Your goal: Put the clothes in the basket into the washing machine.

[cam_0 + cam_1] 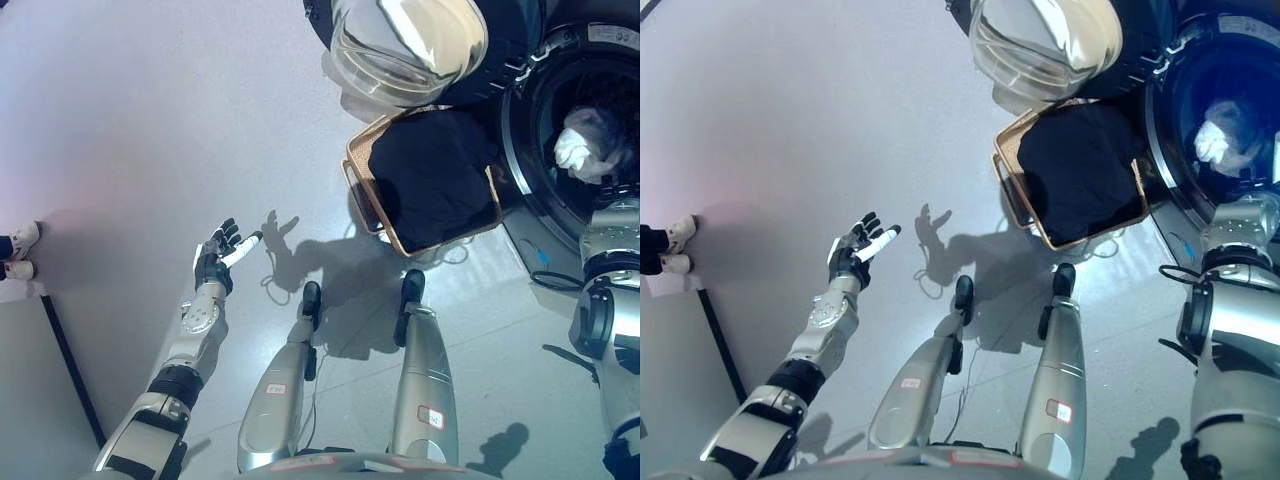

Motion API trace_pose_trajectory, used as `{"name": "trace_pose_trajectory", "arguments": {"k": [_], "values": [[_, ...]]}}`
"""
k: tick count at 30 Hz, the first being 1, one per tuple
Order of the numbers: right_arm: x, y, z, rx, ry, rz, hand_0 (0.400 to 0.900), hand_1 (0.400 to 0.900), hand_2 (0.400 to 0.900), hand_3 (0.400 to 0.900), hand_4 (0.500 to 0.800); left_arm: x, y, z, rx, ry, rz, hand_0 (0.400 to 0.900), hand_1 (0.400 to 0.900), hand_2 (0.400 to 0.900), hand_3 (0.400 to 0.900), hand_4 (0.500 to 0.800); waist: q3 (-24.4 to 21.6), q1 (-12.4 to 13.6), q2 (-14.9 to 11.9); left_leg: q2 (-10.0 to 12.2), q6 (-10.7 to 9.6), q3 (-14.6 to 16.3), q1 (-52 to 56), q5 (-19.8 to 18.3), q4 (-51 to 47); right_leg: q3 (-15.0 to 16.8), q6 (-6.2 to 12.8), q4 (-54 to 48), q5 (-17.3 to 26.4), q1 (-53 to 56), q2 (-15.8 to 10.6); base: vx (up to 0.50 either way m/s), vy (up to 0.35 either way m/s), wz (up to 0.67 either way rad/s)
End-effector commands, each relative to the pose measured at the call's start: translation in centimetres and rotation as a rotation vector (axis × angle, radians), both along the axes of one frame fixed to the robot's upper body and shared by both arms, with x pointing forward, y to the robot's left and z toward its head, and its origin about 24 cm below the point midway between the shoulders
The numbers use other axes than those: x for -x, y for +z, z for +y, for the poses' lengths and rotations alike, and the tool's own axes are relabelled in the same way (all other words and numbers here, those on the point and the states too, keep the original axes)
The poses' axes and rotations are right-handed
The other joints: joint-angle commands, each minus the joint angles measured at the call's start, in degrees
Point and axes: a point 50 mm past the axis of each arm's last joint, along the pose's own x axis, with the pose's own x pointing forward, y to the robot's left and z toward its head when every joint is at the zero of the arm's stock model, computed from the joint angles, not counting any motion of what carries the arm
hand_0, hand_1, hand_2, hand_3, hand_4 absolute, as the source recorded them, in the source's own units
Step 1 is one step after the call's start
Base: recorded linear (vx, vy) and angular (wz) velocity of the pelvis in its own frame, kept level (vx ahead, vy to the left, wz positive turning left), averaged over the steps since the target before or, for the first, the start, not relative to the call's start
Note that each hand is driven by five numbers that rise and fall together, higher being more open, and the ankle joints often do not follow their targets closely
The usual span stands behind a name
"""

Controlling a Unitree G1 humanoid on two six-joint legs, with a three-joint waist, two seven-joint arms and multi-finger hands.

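Observation:
A tan wicker basket [365, 190] stands on the floor by the washing machine [530, 210] and holds a dark garment [430, 175]. The machine's round glass door [405, 40] is swung open above the basket. My right arm reaches from the lower right into the drum; the right hand [612, 195] is at the drum's mouth and its fingers are hidden. A white and grey cloth [582, 145] lies inside the drum. My left hand [222, 255] is open and empty, held out over the floor far left of the basket.
A person's white shoes [20, 252] show at the left edge. A dark line [70, 370] runs along the floor at the lower left beside a lighter panel.

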Motion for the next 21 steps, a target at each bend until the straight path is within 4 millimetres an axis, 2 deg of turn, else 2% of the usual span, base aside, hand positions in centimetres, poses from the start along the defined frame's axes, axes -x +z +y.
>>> {"name": "trace_pose_trajectory", "arguments": {"k": [1, 21], "values": [[1.68, 3.37, -2.34, 0.191, -0.075, -0.008, 0.900, 0.900, 0.900, 0.900, 0.800, 1.03, -0.41, 1.25, 0.000, 0.073, -0.029, 0.900, 0.900, 0.900, 0.900, 0.800, -5.25, -0.85, 2.47, 6.61, -4.01, -3.56, 5.03, -1.87, -2.12, 2.14, 5.83, -0.36, 0.37, 2.02, -1.66, 0.00, 0.018, 0.04], [1.37, 3.08, -2.00, 0.228, -0.051, 0.034, 0.900, 0.900, 0.900, 0.900, 0.800, 0.82, -0.08, 1.30, -0.009, 0.068, -0.046, 0.900, 0.900, 0.900, 0.900, 0.800, -4.94, -1.35, 2.17, 6.18, -3.62, -3.32, 5.35, -1.93, -2.11, 2.43, 5.73, -1.97, 2.11, 2.66, -1.87, 0.00, 0.006, 0.00]]}}
